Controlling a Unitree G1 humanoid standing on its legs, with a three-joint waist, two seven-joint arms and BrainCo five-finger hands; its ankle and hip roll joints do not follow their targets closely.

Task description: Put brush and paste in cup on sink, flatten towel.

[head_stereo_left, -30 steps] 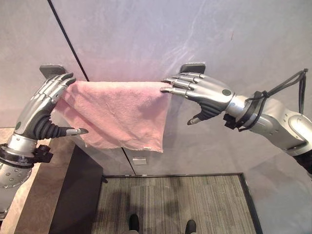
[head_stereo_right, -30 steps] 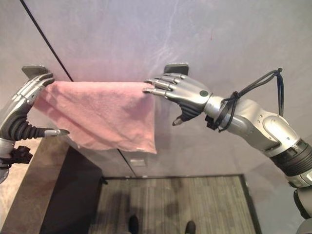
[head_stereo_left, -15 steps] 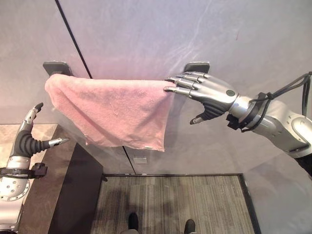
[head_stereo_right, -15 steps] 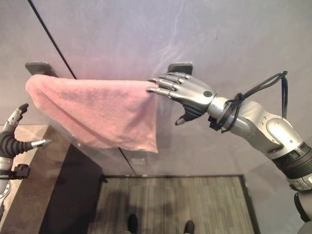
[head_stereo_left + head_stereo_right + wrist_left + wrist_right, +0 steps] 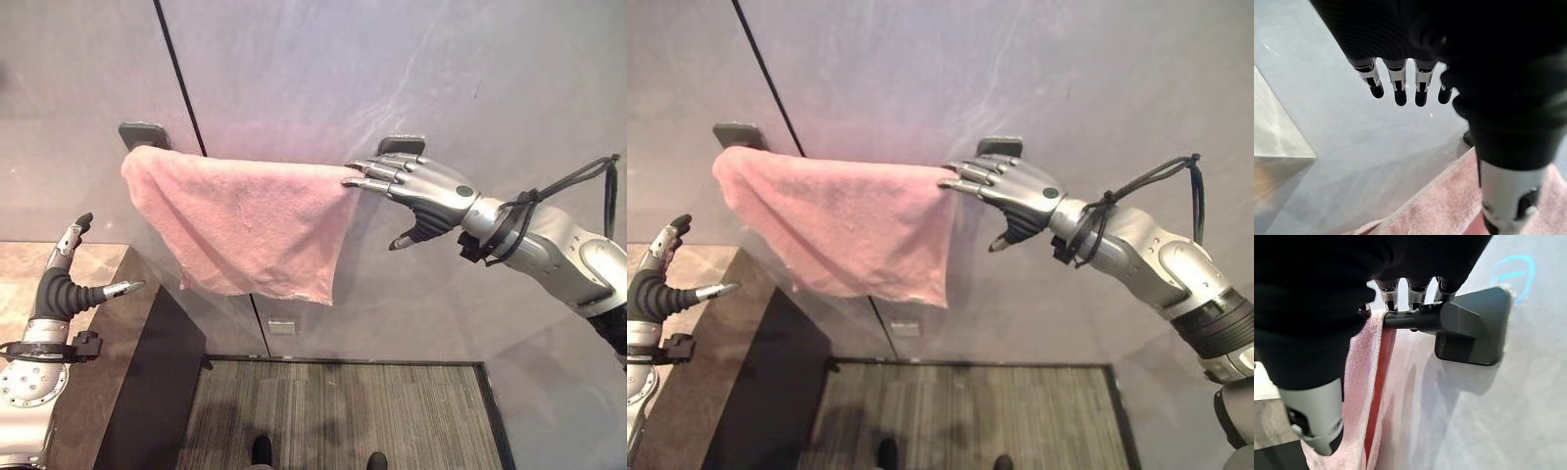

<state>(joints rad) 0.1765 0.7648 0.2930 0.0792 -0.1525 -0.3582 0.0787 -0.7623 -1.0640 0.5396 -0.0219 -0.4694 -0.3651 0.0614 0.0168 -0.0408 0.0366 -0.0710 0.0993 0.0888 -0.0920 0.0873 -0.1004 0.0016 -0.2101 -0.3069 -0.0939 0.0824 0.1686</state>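
At lower left, the left hand [image 5: 61, 289] hovers over the worktop [image 5: 98, 362], fingers released. The towel [image 5: 245, 230] drapes from the rail across frame centre. At its right end, the right hand [image 5: 421, 186] rests straight fingers on the towel's edge.

Your right robot hand [image 5: 1327, 293] has its straight fingers [image 5: 1388, 296] laid over the dark towel bar [image 5: 1405, 319], beside its wall bracket [image 5: 1471, 328]. The pink towel [image 5: 1364, 396] hangs from the bar against the grey wall [image 5: 1488, 416].
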